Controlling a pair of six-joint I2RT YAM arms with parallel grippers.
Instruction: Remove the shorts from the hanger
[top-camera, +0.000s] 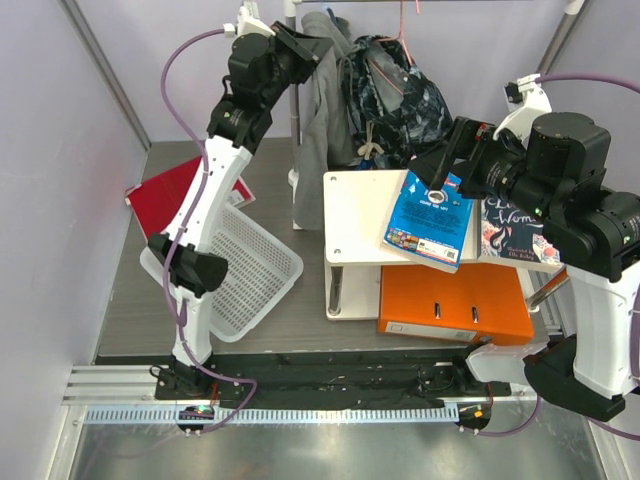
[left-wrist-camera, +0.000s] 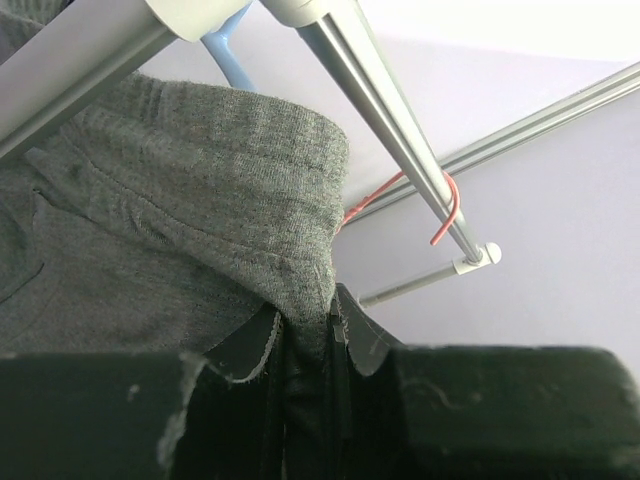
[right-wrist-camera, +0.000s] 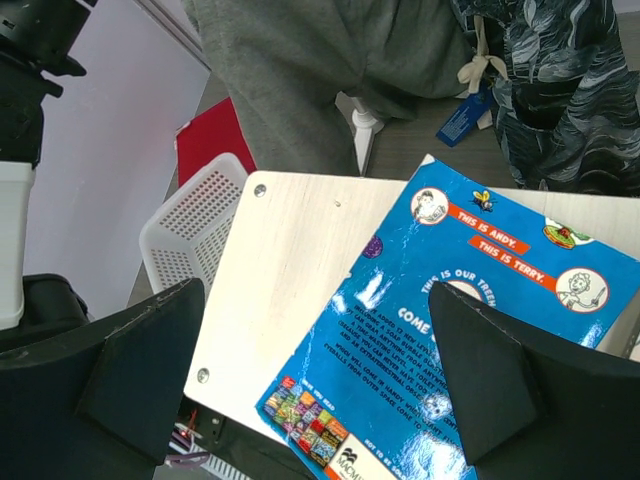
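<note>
Grey jersey is filling the left wrist view: the left gripper (left-wrist-camera: 305, 340), raised to the clothes rail (left-wrist-camera: 390, 110), is clenching its jaws on a fold of the grey garment (left-wrist-camera: 200, 200), which is hanging from a light-blue hanger (left-wrist-camera: 225, 50). Further along the rail, the hanger (left-wrist-camera: 447, 212) — thin, pink-red wire — is hooking over the bar, apart from that grip. The shorts (top-camera: 395, 95) are hanging from it at the back of the desk (top-camera: 130, 300), right beside the grey garment, their cream drawstring (right-wrist-camera: 480, 65) dangling in front. The right gripper (right-wrist-camera: 315, 300) is hovering with its jaws spread wide and holding nothing, above a blue book (right-wrist-camera: 450, 330) that is lying on a white stand (right-wrist-camera: 290, 250) and overhanging its front edge. A white basket (top-camera: 245, 265) is sitting tilted, partly covering a red folder (top-camera: 165, 190) on the left, and an orange binder (top-camera: 455, 300) is lying beneath the stand's top.
</note>
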